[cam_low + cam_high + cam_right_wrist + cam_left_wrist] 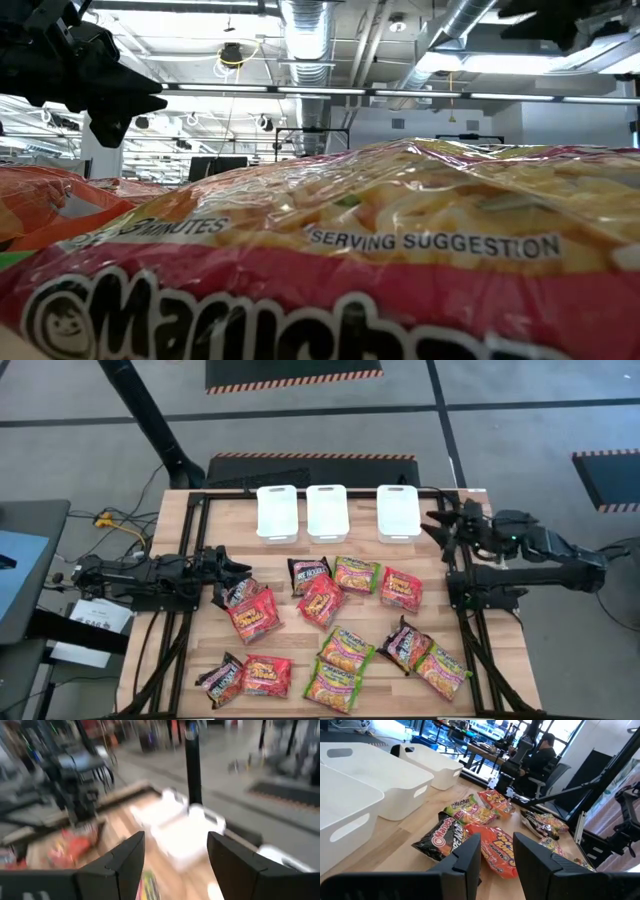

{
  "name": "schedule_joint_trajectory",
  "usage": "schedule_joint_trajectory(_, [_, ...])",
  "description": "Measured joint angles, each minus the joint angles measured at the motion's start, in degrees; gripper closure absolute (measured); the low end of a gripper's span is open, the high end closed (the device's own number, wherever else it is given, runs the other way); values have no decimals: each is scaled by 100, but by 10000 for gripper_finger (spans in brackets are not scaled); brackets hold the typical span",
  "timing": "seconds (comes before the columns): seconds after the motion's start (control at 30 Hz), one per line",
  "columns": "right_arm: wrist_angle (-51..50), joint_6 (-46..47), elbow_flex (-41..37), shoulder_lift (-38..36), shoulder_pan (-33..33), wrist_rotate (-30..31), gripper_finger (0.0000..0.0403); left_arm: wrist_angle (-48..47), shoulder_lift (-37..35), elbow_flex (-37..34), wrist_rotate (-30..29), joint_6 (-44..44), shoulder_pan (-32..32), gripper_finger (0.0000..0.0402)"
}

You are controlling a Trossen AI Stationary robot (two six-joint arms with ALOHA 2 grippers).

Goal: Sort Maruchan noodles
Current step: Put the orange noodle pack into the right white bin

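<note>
The left end effector [238, 572] hovers with its fingers parted and nothing between them, just above a dark brown-black crinkly plastic noodle packet [240, 592] and a red one [254, 613] lying just beyond its tips on the wooden counter [290, 630]. The remaining red, green-yellow and dark Maruchan packets lie scattered ahead of it, unsorted. Three white rectangular plastic trays [327, 512] stand empty, likely one per colour. The right end effector [447, 525], released and empty, moves beside the nearest tray [398, 513].
</note>
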Motion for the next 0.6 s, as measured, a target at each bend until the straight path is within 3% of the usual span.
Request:
schedule_joint_trajectory(0.27, [-1845,1041,625,875,0,-88,162,0,0,1,0,0,0,300])
schedule_joint_trajectory(0.6, [-2755,1573,630,2017,0,-1105,162,0,0,0,0,0,0,300])
